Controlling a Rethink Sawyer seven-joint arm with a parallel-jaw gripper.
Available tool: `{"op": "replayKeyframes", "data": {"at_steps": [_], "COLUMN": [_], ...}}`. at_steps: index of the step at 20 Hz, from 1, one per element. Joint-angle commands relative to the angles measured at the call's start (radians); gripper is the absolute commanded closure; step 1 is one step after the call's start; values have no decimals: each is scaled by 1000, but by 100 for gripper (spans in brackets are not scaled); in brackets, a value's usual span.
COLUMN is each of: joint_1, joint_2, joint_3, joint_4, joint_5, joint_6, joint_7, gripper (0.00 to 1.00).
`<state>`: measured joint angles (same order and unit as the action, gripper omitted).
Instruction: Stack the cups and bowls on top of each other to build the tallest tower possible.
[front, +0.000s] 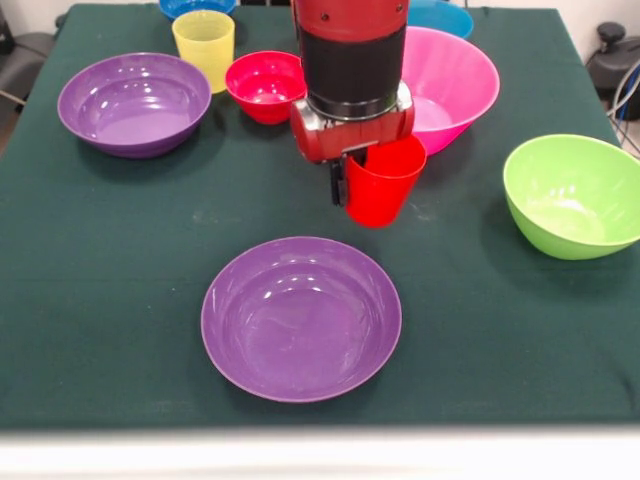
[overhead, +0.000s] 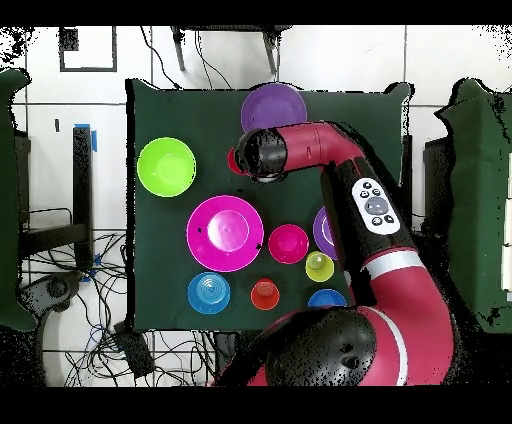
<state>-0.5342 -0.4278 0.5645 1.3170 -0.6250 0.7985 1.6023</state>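
I see my claw (front: 352, 180) clamped on the rim of the red cup (front: 384, 180), one finger (front: 339, 183) outside its wall, holding it upright just above the cloth. Taking that cup as my landmark: the purple bowl (front: 301, 317) lies in front of it, toward the camera; the pink bowl (front: 450, 85) sits just behind; the crimson bowl (front: 265, 85) and yellow cup (front: 204, 47) stand behind on the other side; the lime bowl (front: 573, 196) rests well off sideways.
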Motion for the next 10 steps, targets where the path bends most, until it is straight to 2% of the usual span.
{"op": "replayKeyframes", "data": {"at_steps": [1, 5, 8, 10], "joint_1": [-1, -10, -6, -5], "joint_2": [-81, -96, -84, -58], "joint_3": [-14, -9, 4, 13], "joint_4": [67, 64, 12, -40], "joint_5": [-16, -9, 3, -2], "joint_6": [20, 41, 105, 113], "joint_7": [-90, -106, -150, -177], "gripper": [100, 100, 100, 100]}}
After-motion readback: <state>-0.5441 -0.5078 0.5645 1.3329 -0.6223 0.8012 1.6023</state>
